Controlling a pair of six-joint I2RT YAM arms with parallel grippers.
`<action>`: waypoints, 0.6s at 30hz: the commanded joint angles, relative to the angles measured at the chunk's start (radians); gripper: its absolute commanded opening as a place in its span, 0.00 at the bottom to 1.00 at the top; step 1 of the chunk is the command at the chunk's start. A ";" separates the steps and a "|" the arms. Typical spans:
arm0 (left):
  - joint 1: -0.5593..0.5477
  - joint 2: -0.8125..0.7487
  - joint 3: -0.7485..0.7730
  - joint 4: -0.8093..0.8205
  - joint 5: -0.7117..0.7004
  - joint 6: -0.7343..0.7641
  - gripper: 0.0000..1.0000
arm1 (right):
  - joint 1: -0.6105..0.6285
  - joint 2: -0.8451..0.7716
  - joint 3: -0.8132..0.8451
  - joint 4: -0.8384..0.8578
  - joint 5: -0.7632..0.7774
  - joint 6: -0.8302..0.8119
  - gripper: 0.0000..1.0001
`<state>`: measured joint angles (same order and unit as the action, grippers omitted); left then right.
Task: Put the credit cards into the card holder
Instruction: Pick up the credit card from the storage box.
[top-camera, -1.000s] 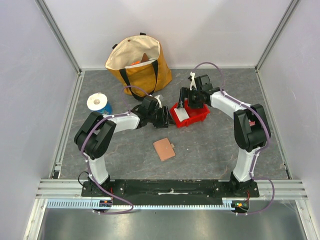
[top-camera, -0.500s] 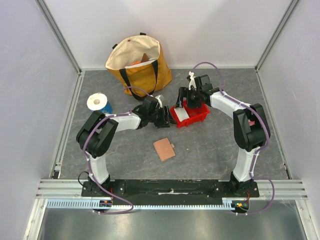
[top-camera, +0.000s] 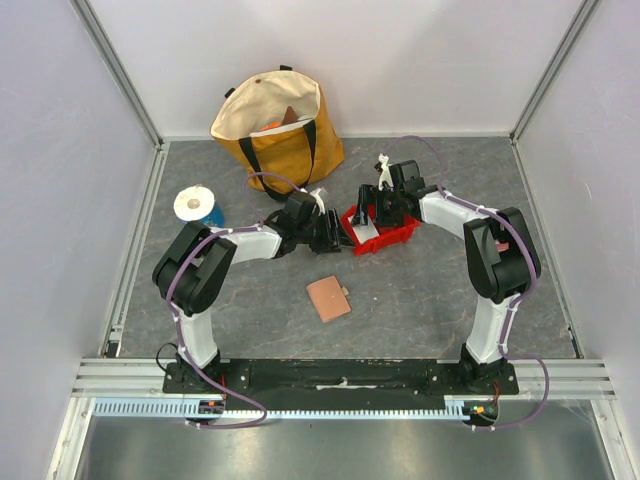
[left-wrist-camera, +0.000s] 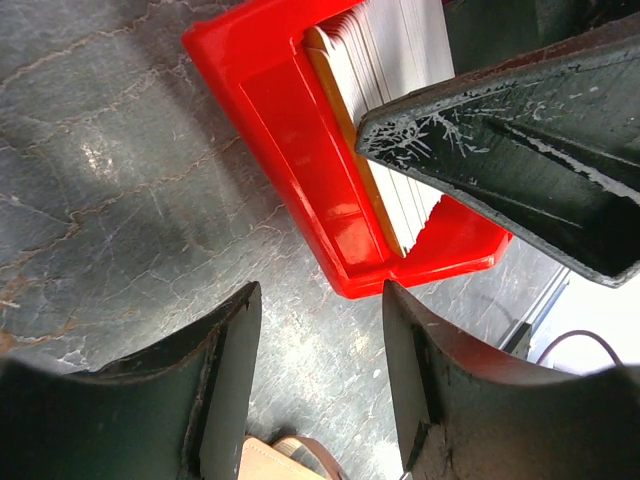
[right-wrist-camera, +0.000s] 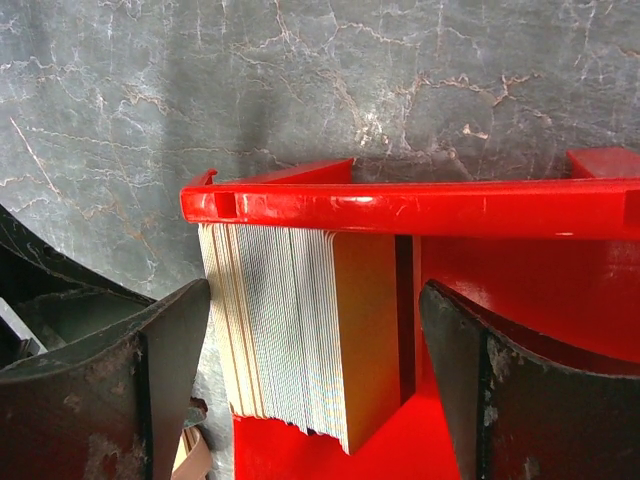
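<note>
A stack of credit cards, white and light blue edges with a yellowish face, stands on edge in a red bin. In the top view the cards sit in the bin mid-table. My right gripper is open, its fingers either side of the stack, not touching it; it also shows in the top view. My left gripper is open and empty, just left of the bin; it also shows in the top view. The tan card holder lies closed nearer the arm bases.
A yellow tote bag stands at the back. A white roll on a blue base sits at the left. White walls enclose the grey table on three sides. The right gripper's finger crosses the left wrist view.
My right gripper has come down over the red bin, around the card stack. My left gripper has barely moved.
</note>
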<state>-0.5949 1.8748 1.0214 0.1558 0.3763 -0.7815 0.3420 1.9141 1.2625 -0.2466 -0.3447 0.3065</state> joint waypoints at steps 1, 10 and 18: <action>0.004 0.004 -0.003 0.063 0.015 -0.028 0.57 | -0.005 -0.027 -0.008 0.038 -0.017 0.003 0.92; 0.004 0.018 0.008 0.077 0.024 -0.038 0.56 | -0.005 -0.046 -0.006 0.044 -0.076 0.014 0.82; 0.004 0.018 0.003 0.076 0.024 -0.039 0.56 | -0.006 -0.063 -0.003 0.044 -0.096 0.020 0.74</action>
<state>-0.5949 1.8889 1.0210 0.1905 0.3855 -0.7959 0.3336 1.9102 1.2583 -0.2329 -0.3920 0.3149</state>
